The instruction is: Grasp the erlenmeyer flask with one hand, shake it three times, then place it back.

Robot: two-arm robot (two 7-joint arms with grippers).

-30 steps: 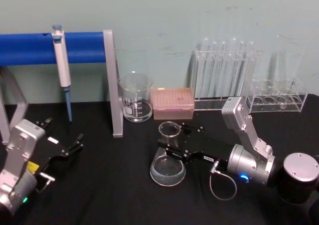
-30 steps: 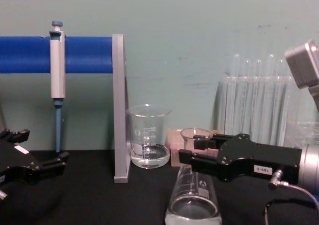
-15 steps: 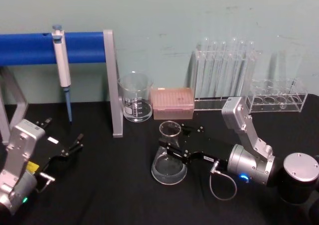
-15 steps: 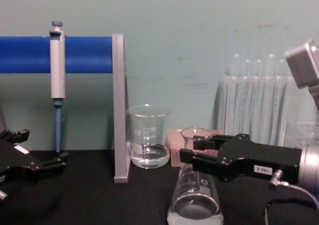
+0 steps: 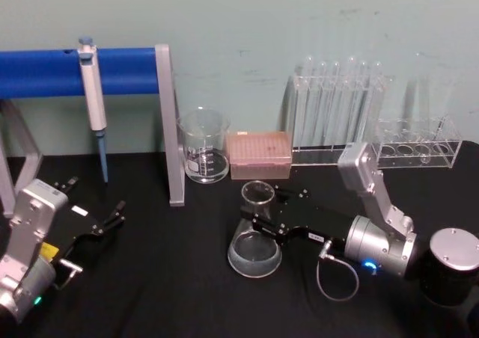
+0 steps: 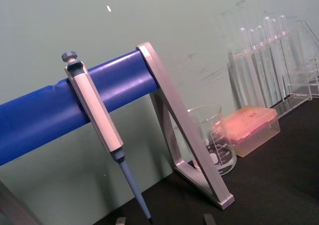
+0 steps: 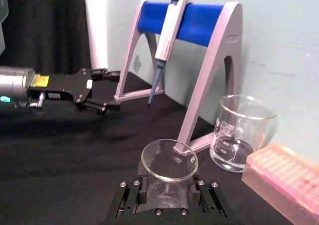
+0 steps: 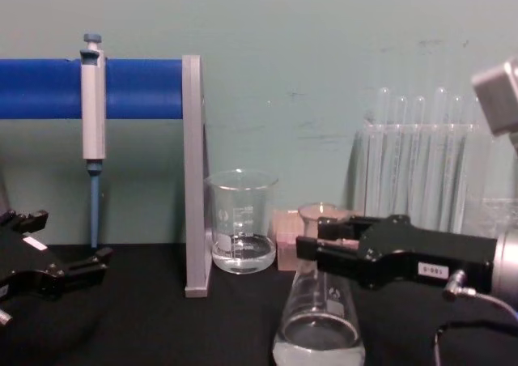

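erlenmeyer flask point(image 8: 318, 334): in the chest view, neck partly hidden by the jaws of the right hand point(image 8: 312, 236); base cut by the bottom edge.
label point(image 8: 431, 270): digits too small to read.
left hand point(image 8: 71, 236): body cut by the left edge.
beaker point(image 8: 240, 220): graduations unreadable.

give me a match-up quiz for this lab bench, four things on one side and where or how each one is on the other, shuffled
Column one
1. erlenmeyer flask
2. beaker
3. pipette
4. left gripper

Column two
a. hanging on the blue bar
b. open, holding nothing, on the robot's left
c. neck clamped by the right gripper
d. standing free next to the pink tip box, a little clear liquid inside

Pairs: 1-c, 2-d, 3-a, 4-b
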